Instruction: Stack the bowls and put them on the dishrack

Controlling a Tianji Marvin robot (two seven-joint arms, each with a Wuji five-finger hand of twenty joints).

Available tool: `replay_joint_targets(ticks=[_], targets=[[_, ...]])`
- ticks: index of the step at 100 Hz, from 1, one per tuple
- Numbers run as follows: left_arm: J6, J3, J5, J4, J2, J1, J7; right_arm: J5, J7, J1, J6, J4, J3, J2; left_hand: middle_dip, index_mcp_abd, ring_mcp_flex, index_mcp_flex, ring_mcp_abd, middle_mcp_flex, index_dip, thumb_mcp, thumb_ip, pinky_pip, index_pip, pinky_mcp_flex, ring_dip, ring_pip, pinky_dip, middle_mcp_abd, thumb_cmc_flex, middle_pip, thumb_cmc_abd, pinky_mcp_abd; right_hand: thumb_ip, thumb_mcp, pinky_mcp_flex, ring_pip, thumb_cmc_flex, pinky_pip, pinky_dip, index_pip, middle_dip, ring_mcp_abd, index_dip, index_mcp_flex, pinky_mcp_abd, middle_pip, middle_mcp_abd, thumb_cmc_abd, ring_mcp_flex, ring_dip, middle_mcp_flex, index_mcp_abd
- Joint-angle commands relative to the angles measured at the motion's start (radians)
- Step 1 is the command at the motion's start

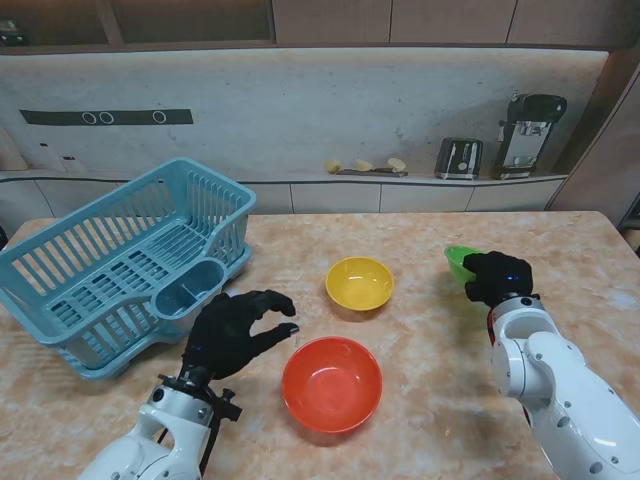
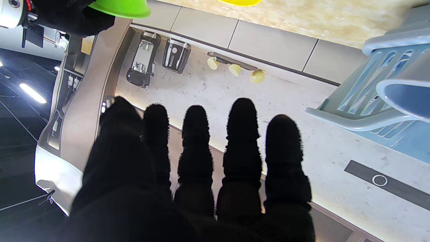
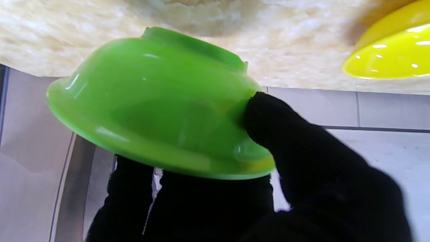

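Both arms rise from the bottom corners of the stand's view. Lower left, the left hand (image 1: pixel 238 332) hovers with fingers curled but apart, holding nothing, between the blue dishrack (image 1: pixel 60 290) in the left half of the frame and the red bowl (image 1: pixel 332 384) at lower centre. A yellow bowl (image 1: pixel 360 283) sits on the worktop (image 1: pixel 420 240) at centre frame. At right of centre, the right hand (image 1: pixel 497 277) grips the green bowl (image 1: pixel 460 262) by its near rim; most of that bowl is hidden behind the hand.

From the left wrist, the fingers (image 2: pixel 242 134) stand apart with nothing between them. The dishrack (image 2: pixel 386 101) fills the right edge, and the green bowl (image 2: pixel 121 7) shows at the upper left corner.

From the right wrist, the green bowl (image 3: pixel 158 107) fills the middle of the frame, tilted and seemingly clear of the worktop (image 3: pixel 302 40). The thumb (image 3: pixel 268 117) presses on its outer wall while the other fingers sit inside the rim, so the right hand (image 3: pixel 252 188) pinches one edge only. The yellow bowl (image 3: pixel 389 53) lies in the upper right corner.

I judge the main risk to be that one-sided pinch: the smooth wall could slide out or the bowl could swing further. Set down tilted, it might catch the yellow bowl's rim and shove or tip it instead of nesting.
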Motion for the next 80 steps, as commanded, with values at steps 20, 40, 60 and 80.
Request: replay_joint_targets(ticks=[20, 40, 60, 80], targets=[[-0.004, -0.001, 0.002, -0.009, -0.002, 0.009, -0.009, -0.001, -0.065, -0.077, -0.077, -0.107, 0.023, -0.014, 0.011, -0.017, 0.012, 0.029, 0.012, 0.023, 0.016, -0.016, -0.003, -0.003, -0.009, -0.012, -0.004, -0.004, 0.004, 0.003, -0.002, -0.016, 0.035, 0.015, 0.059, 0.348, 0.047, 0.037, 0.173, 0.098, 0.015, 0.232, 0.016, -0.060, 0.068, 0.187, 0.019, -0.011, -0.153, 0.097, 0.055, 0.069, 0.049, -0.350], [-0.006, -0.001, 0.004, -0.006, -0.002, 0.005, -0.004, 0.021, -0.125, -0.110, -0.136, -0.149, 0.024, -0.021, 0.011, -0.017, 0.012, 0.030, 0.012, 0.023, 0.016, -0.015, -0.002, -0.002, -0.008, -0.011, -0.004, -0.004, 0.004, 0.004, 0.000, -0.016, 0.035, 0.016, 0.056, 0.351, 0.050, 0.030, 0.171, 0.091, 0.018, 0.233, 0.014, -0.064, 0.070, 0.194, 0.016, -0.013, -0.157, 0.096, 0.062, 0.072, 0.056, -0.356], [-0.011, -0.006, 0.010, -0.008, -0.003, 0.015, 0.006, 0.037, -0.170, -0.143, -0.201, -0.187, 0.017, -0.026, 0.011, -0.017, 0.013, 0.029, 0.013, 0.023, 0.016, -0.016, -0.003, -0.002, -0.009, -0.011, -0.004, -0.004, 0.004, 0.005, -0.002, -0.016, 0.036, 0.016, 0.053, 0.355, 0.057, 0.023, 0.169, 0.085, 0.021, 0.233, 0.008, -0.066, 0.071, 0.203, 0.014, -0.016, -0.160, 0.092, 0.067, 0.074, 0.063, -0.360], [-0.011, -0.006, 0.011, -0.008, -0.003, 0.017, 0.010, 0.045, -0.206, -0.170, -0.266, -0.208, 0.001, -0.028, 0.011, -0.017, 0.013, 0.030, 0.011, 0.022, 0.016, -0.016, -0.003, -0.002, -0.009, -0.011, -0.004, -0.004, 0.004, 0.004, -0.002, -0.017, 0.035, 0.016, 0.053, 0.361, 0.064, 0.014, 0.165, 0.078, 0.024, 0.232, 0.002, -0.067, 0.071, 0.210, 0.013, -0.018, -0.161, 0.091, 0.077, 0.075, 0.071, -0.366]])
